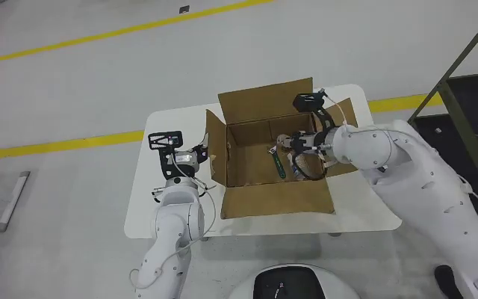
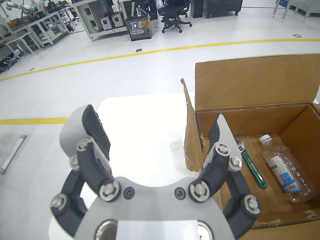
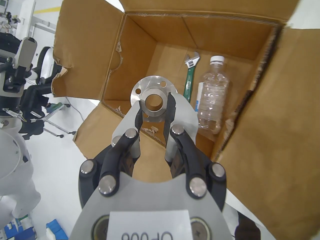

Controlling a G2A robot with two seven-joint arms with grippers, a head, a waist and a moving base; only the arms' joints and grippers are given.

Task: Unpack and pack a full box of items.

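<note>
**Item 1. Left gripper** (image 2: 153, 116): jaws wide apart, nothing in them. It hangs over the white counter (image 1: 142, 198), just outside the box's left flap.

**Item 2. Right gripper** (image 3: 155, 103): jaws clamped on the raised hub of the metal flange (image 3: 147, 82). It is above the box, over its right part.

**Item 3. Metal flange:** a round steel disc with bolt holes, held off the box floor and touching nothing but the jaws.

**Item 4. Cardboard box** (image 1: 276, 200): all flaps folded open. It stands in the middle of the counter.

**Item 5. Green-handled wrench** (image 3: 190, 76): lies flat on the box floor beyond the flange, with its head toward the far wall.

**Item 6. Clear plastic bottle** (image 3: 212, 96): lies on its side just beside the wrench, on the right-arm side, with its white cap toward the far wall.

**Step in hand (judged):** probably packing. No items are laid out on the counter and two are in the box, so the flange reads as the last one in. An unpacking move cannot be ruled out.

**Next move calls for:**
- Carry the flange over bare box floor.
- Lower it into the box.
- Set it down flat before the jaws part. The disc looks heavy for a grip on the hub alone, so a steady, level carry suits it.
</note>
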